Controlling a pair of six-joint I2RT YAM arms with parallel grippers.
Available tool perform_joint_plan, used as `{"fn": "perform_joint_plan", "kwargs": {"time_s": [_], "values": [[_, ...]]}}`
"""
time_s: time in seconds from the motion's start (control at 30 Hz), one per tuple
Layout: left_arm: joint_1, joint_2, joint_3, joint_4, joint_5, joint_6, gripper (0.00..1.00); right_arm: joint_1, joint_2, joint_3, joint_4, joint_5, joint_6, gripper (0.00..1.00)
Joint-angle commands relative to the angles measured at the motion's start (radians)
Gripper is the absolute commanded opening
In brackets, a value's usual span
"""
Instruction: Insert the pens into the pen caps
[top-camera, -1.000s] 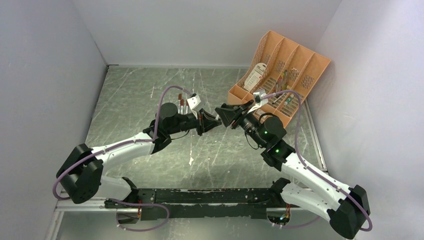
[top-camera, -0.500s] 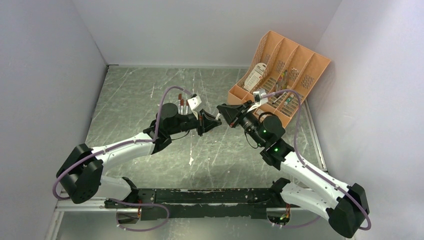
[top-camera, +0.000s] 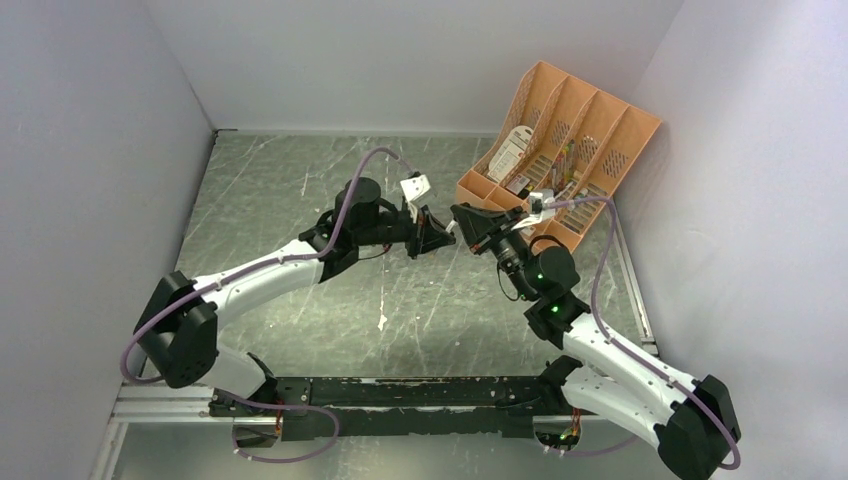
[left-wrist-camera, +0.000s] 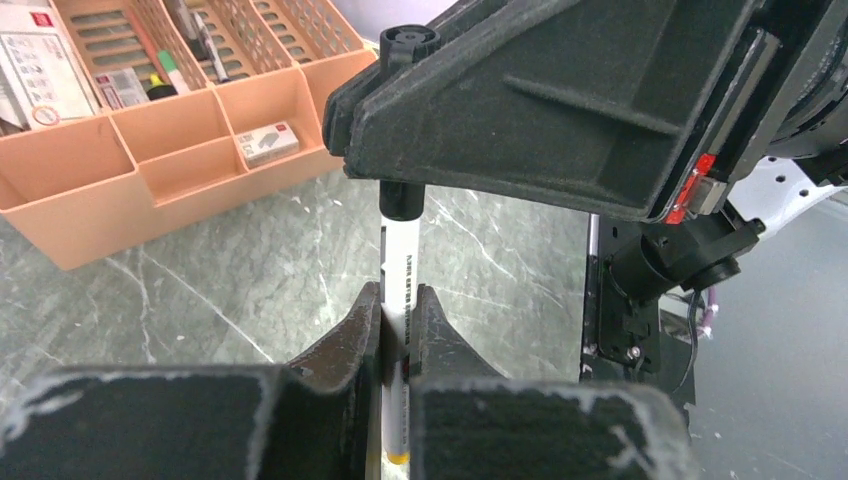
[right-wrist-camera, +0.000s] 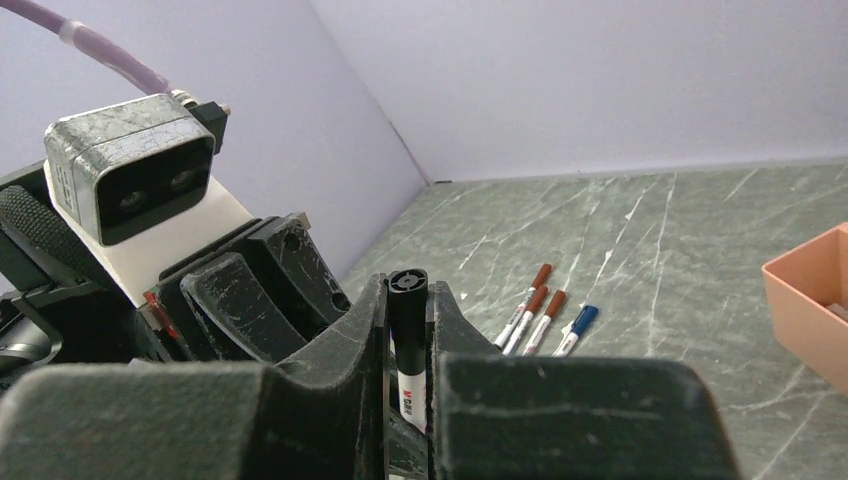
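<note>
White marker pen is pinched in the left gripper mid-air over the table. The right gripper is clamped on the one black cap at its end. Four capped pens are lying flat, three red and one blue. One orange organizer tray far right.

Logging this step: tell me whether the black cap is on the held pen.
On. The black cap meets the pen with no gap; seating depth unclear.

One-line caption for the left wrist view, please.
Left gripper clamps a white pen while the right gripper grips its black cap, orange organizer behind.
</note>
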Motion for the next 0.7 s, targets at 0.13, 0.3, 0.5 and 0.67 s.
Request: {"fn": "perform_joint_plan", "kwargs": {"time_s": [0.13,0.3,0.5,0.67], "values": [[-0.010,0.042,0.235,0.204,-0.009,0.035,0.07,0.077,0.083,-0.148,-0.076,-0.251,0.125,0.00],[-0.009,0.050,0.252,0.151,-0.040,0.074,0.07,0.077,0.035,-0.136,-0.108,-0.202,0.120,0.00],[0.032,0.024,0.057,0.092,-0.230,0.017,0.07,0.072,-0.103,0.006,-0.256,-0.013,0.052,0.42],[0.160,0.067,-0.029,0.004,-0.342,-0.079,0.07,0.072,-0.167,0.058,-0.383,0.139,-0.019,0.44]]}}
